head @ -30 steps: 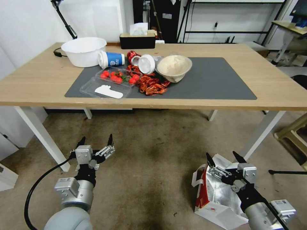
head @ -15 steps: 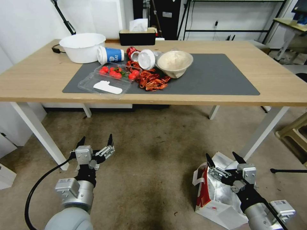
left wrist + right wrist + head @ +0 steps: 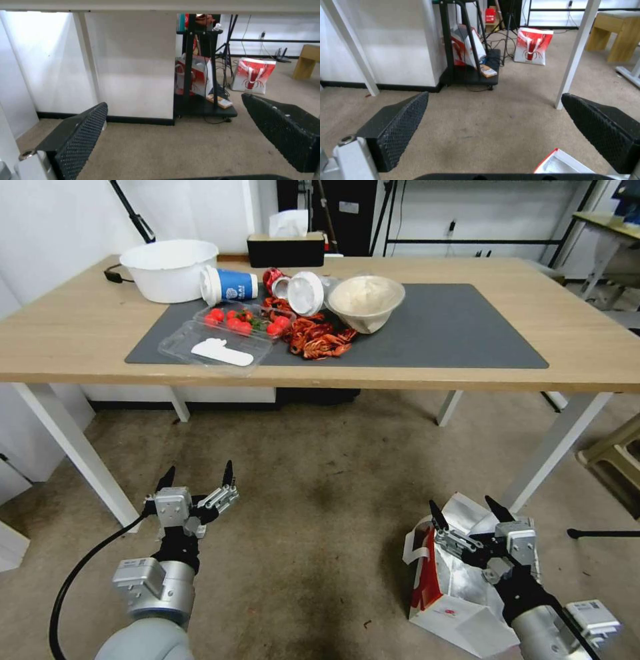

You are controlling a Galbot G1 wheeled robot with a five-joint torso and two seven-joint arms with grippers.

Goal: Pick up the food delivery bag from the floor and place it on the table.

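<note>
The food delivery bag [image 3: 445, 588], red and white with a foil lining, sits on the floor [image 3: 320, 493] at the lower right, its mouth gaping and its white handles loose. My right gripper [image 3: 463, 506] hangs open over the bag's mouth, touching nothing. In the right wrist view the right gripper [image 3: 495, 94] has its jaws wide apart, and a red-edged corner of the bag [image 3: 558, 163] shows below them. My left gripper [image 3: 199, 472] hovers open over bare floor at the lower left, and the left wrist view has it [image 3: 175, 100] empty too. The table [image 3: 80, 340] stands ahead.
On the table lie a white basin [image 3: 167, 270], a tipped blue cup [image 3: 230, 285], a clear tray of tomatoes [image 3: 220, 337], crayfish [image 3: 317, 339] and a bowl [image 3: 365, 300]. A white table leg stands just behind the bag. Another red-and-white bag [image 3: 533, 46] stands far behind.
The whole head picture has shifted: the table sits higher and its front edge looks nearer, so the camera moved. Both arms keep their pose and both grippers stay open.
</note>
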